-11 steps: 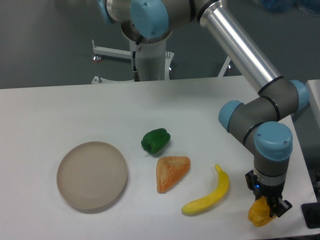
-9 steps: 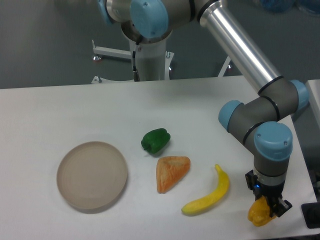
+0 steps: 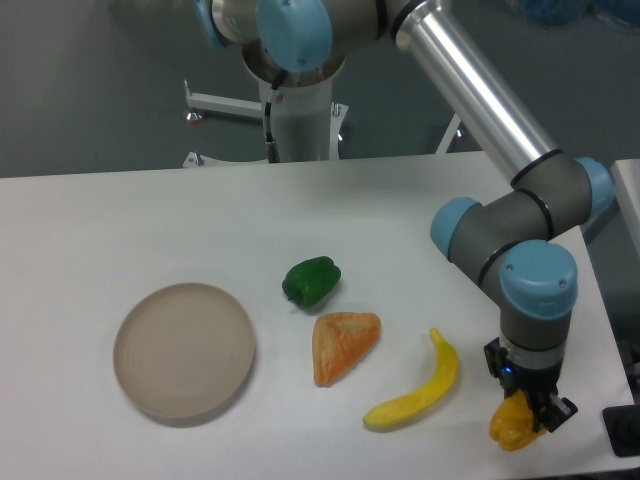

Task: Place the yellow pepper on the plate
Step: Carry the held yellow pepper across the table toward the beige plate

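The yellow pepper [image 3: 508,426] is a small orange-yellow lump at the table's front right corner. My gripper [image 3: 522,415] points down at a slight tilt and is shut on it, with the dark fingers [image 3: 548,412] on its sides. Whether the pepper rests on the table or hangs just above it cannot be told. The plate [image 3: 184,349] is round, beige and empty. It lies at the front left, far from the gripper.
Between the gripper and the plate lie a yellow banana [image 3: 418,388], an orange wedge-shaped toy [image 3: 342,343] and a green pepper [image 3: 311,281]. The table's right edge and a dark object [image 3: 624,432] are close to the gripper.
The arm's wrist and the gripper have shifted slightly to the left with the yellow pepper held. Nothing else has moved.
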Available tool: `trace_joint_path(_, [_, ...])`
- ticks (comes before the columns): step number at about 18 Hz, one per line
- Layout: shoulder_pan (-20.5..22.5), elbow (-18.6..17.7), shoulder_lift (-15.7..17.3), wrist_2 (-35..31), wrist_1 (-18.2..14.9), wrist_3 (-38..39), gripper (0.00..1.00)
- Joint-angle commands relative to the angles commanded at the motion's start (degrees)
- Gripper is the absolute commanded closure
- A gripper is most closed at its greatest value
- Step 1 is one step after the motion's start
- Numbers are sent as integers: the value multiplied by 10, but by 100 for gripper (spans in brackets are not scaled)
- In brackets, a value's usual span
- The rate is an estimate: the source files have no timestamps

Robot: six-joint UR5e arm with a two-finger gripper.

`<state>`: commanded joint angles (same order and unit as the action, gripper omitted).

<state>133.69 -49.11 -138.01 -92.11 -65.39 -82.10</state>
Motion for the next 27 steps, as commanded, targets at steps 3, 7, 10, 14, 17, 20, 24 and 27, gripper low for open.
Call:
trace_joint_path(3, [-28,-69,54,-4,-4,68,57])
trace_joint_path(7, [-76,-162,130,-5,-23,187,57])
trace_joint_path(10, [-122,-204,164,-6,-39,270,57])
trace_joint_path(14, [-185,-221,173,-5,-62,396,57])
trace_joint_path(17, [-228,-230,170,1,-64,508,57])
trace_joint_path(20, [-259,-252,171,8,-64,557,56])
trace_joint_path(24, [-281,-267,165,3,-58,549,56])
trace_joint_path(27, [-294,-267,162,3,-55,549,56])
